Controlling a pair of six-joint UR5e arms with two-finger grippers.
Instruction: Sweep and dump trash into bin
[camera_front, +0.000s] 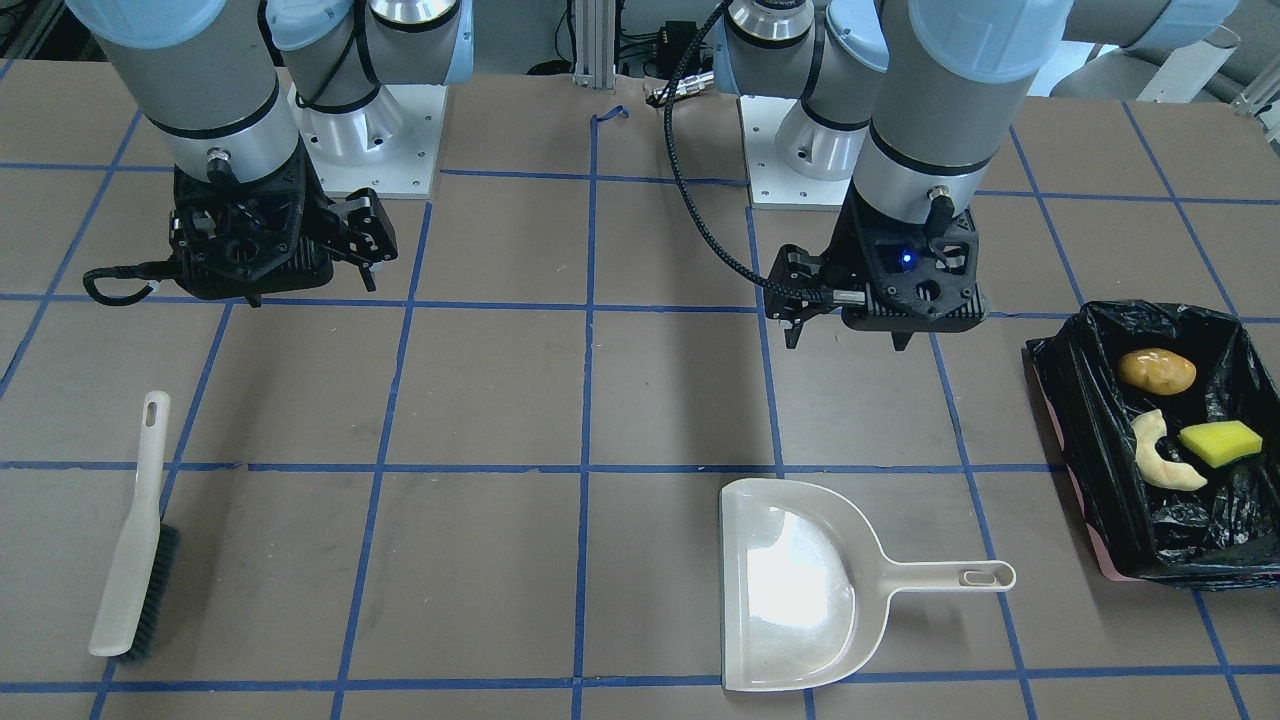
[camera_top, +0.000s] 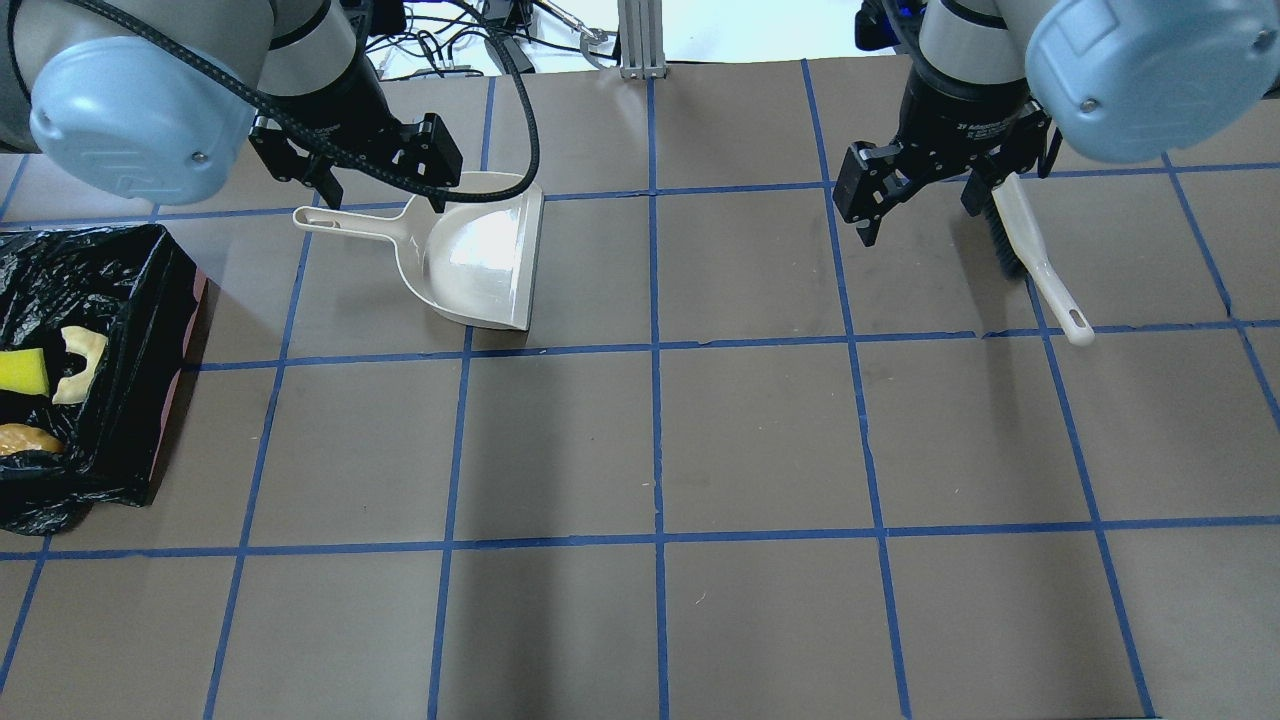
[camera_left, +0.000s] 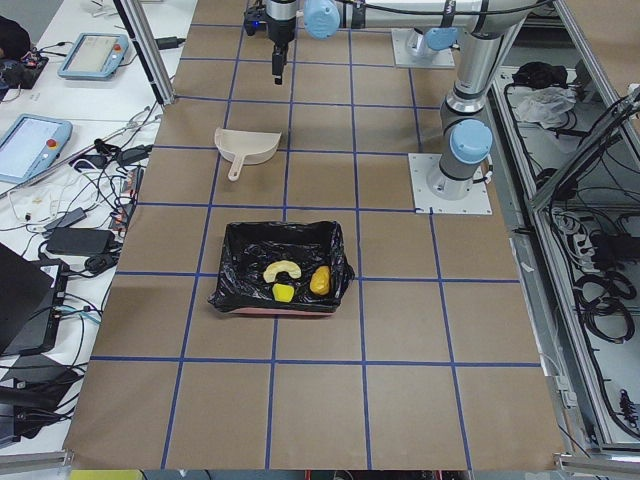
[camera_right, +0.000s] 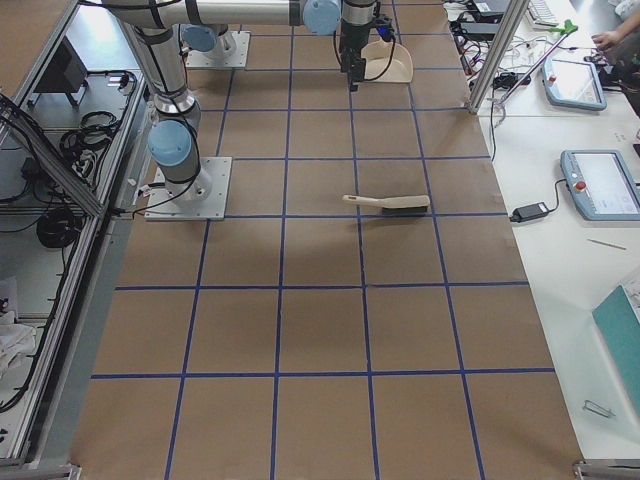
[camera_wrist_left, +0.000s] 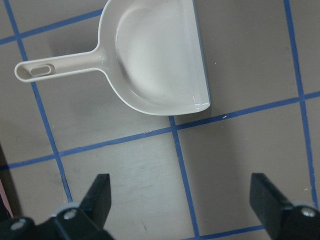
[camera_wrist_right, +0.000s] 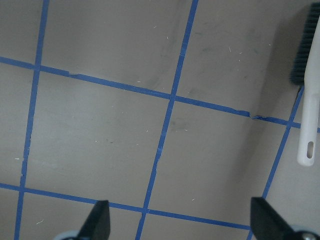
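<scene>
The bin (camera_front: 1060, 385), lined with a black bag, holds the potato (camera_front: 1157, 370), the peel strip (camera_front: 1160, 455) and the yellow sponge wedge (camera_front: 1220, 442). It shows at the overhead view's left edge (camera_top: 150, 330). A beige dustpan (camera_front: 800, 585) lies empty on the table. A beige hand brush (camera_front: 135, 540) lies flat, apart from it. My left gripper (camera_wrist_left: 181, 200) is open and empty, hovering beside the dustpan (camera_wrist_left: 155, 60). My right gripper (camera_wrist_right: 180, 222) is open and empty above bare table, with the brush (camera_wrist_right: 307, 100) off to its side.
The table is brown with a blue tape grid. Both arm bases (camera_front: 370, 130) stand at the robot's edge. Tablets and cables (camera_left: 60, 150) lie on a bench across the table from the arm bases.
</scene>
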